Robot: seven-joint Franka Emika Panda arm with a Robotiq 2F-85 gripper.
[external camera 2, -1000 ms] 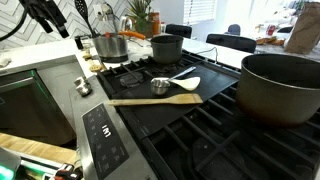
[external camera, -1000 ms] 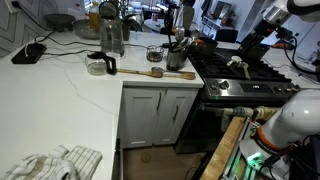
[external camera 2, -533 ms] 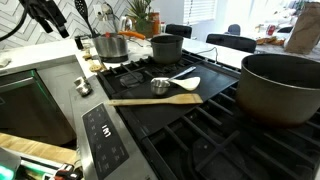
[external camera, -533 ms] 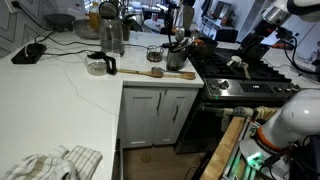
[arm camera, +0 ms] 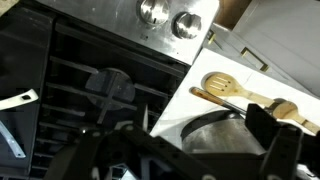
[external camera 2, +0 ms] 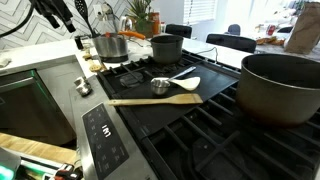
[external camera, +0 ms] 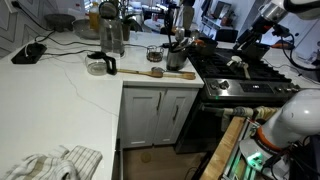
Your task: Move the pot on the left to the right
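Observation:
The pot [external camera 2: 166, 47] is small, round and dark, and stands at the far end of the black stove. My gripper [external camera 2: 52, 12] hangs high over the stove's front edge, well apart from the pot. It is open and holds nothing. In the wrist view the gripper [arm camera: 198, 152] has its dark fingers spread wide. Between them shows the rim of a silvery round vessel [arm camera: 225, 128], on the pale counter beside the stove. The dark pot does not show in the wrist view. My arm [external camera: 262, 14] reaches in over the stove.
A large dark pot [external camera 2: 282, 85] fills the near burner. A wooden spatula [external camera 2: 155, 100], a measuring cup [external camera 2: 160, 87] and a white spoon [external camera 2: 185, 79] lie on the grates. The silvery utensil crock [external camera 2: 110, 45] stands beyond the stove, also in an exterior view [external camera: 178, 58]. Wooden spoons [arm camera: 235, 88] lie on the counter.
My arm and gripper have shifted slightly over the stove. The pots and utensils have not moved.

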